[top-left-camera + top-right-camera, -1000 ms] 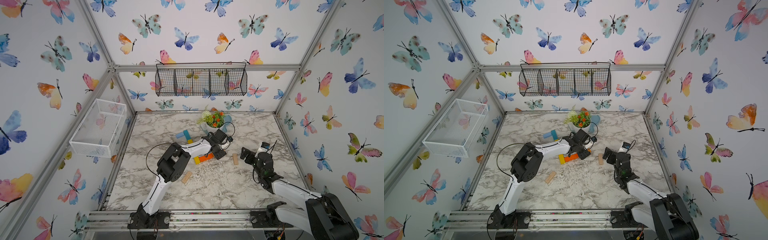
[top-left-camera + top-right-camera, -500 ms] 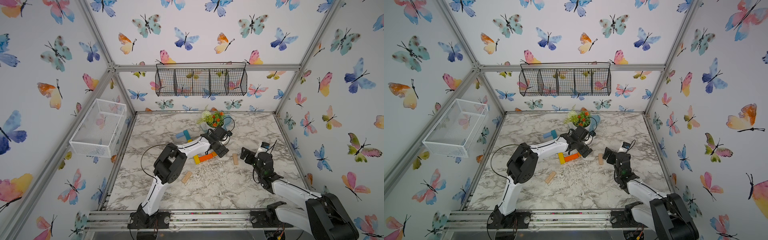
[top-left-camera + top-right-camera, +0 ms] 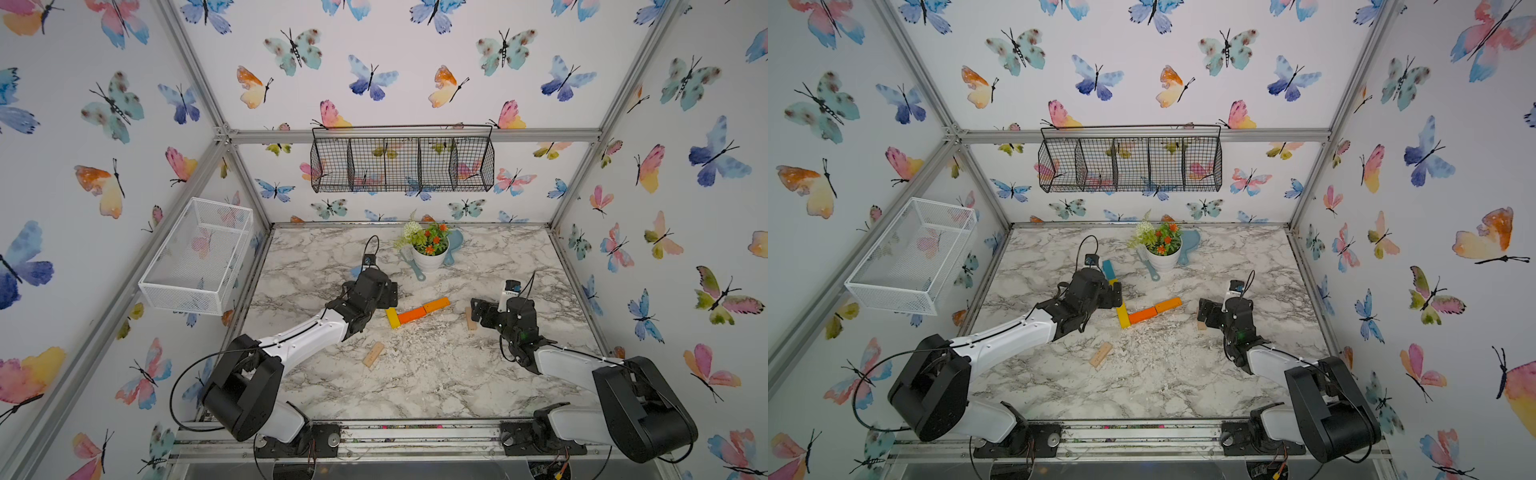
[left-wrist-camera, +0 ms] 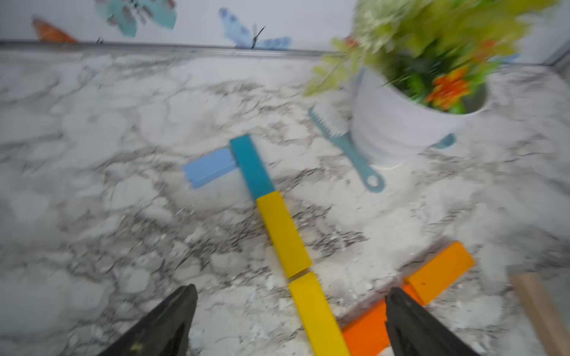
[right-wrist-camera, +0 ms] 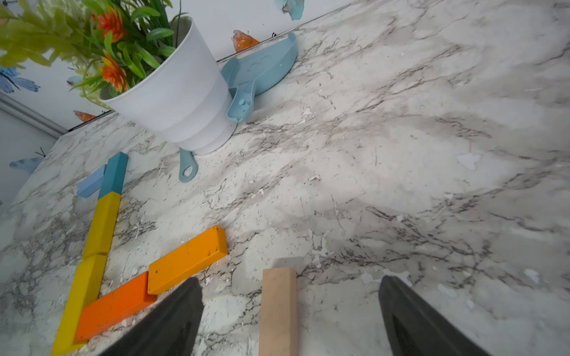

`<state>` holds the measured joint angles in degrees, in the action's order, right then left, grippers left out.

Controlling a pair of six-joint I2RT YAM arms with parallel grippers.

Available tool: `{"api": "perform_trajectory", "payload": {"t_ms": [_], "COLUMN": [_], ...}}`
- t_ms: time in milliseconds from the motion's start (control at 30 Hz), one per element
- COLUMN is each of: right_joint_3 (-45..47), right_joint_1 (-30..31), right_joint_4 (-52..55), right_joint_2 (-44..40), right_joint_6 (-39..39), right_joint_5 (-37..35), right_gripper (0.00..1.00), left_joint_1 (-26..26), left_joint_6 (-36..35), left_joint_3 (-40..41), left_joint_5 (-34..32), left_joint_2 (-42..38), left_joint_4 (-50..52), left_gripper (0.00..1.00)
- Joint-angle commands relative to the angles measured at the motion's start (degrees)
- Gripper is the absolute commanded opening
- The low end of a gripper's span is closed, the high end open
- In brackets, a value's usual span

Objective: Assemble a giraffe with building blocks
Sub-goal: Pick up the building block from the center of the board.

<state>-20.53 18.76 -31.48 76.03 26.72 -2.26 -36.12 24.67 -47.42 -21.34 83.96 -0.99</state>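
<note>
The giraffe lies flat and partly built: a light-blue block (image 4: 209,166) beside a teal block (image 4: 251,166), then two yellow blocks (image 4: 283,234) in line, with two orange blocks (image 5: 185,259) branching off the lower yellow one. My left gripper (image 4: 290,289) hovers open over the lower yellow block, holding nothing. My right gripper (image 5: 290,279) is open, its jaws on either side of a plain wood block (image 5: 277,311) without touching it. A second plain wood block (image 3: 373,354) lies loose nearer the front, seen in both top views.
A white flower pot (image 3: 430,259) stands at the back, with a teal brush (image 3: 413,266) and a blue scoop (image 3: 455,245) beside it. White crumbs litter the marble table (image 3: 415,386). A white wire basket (image 3: 195,257) hangs on the left wall, a black one (image 3: 403,162) on the back wall.
My left gripper has drawn back leftward, away from the orange blocks and the pot. The right arm has stayed by the wood block.
</note>
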Motion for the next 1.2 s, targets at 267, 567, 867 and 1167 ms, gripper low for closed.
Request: {"api": "perform_trajectory", "payload": {"t_ms": [267, 567, 867, 1167], "right_joint_3": [0.38, -2.49, 0.38, -0.65], "right_joint_1": [-0.13, -0.13, -0.04, 3.08], "right_joint_4": [-0.28, 1.43, -2.24, -3.59], "right_joint_2": [0.94, 4.00, -0.84, 1.07], "right_joint_6": [-2.02, -3.26, -2.82, -2.91], "right_joint_5": [4.71, 9.83, 15.69, 19.85], "right_gripper": [0.94, 0.96, 0.98, 0.95], "left_joint_1": [1.37, 2.47, 1.53, -8.32], "left_joint_6": [5.11, -2.45, -5.62, -2.77], "left_joint_3": [18.62, 15.14, 18.54, 14.92], "left_joint_5": [-3.51, 12.21, 20.42, 12.11], "left_joint_2": [-11.78, -8.28, -17.89, -9.68], "left_joint_4": [-14.88, -13.32, 0.01, 9.41], "left_gripper": [0.98, 0.98, 0.82, 0.67]}}
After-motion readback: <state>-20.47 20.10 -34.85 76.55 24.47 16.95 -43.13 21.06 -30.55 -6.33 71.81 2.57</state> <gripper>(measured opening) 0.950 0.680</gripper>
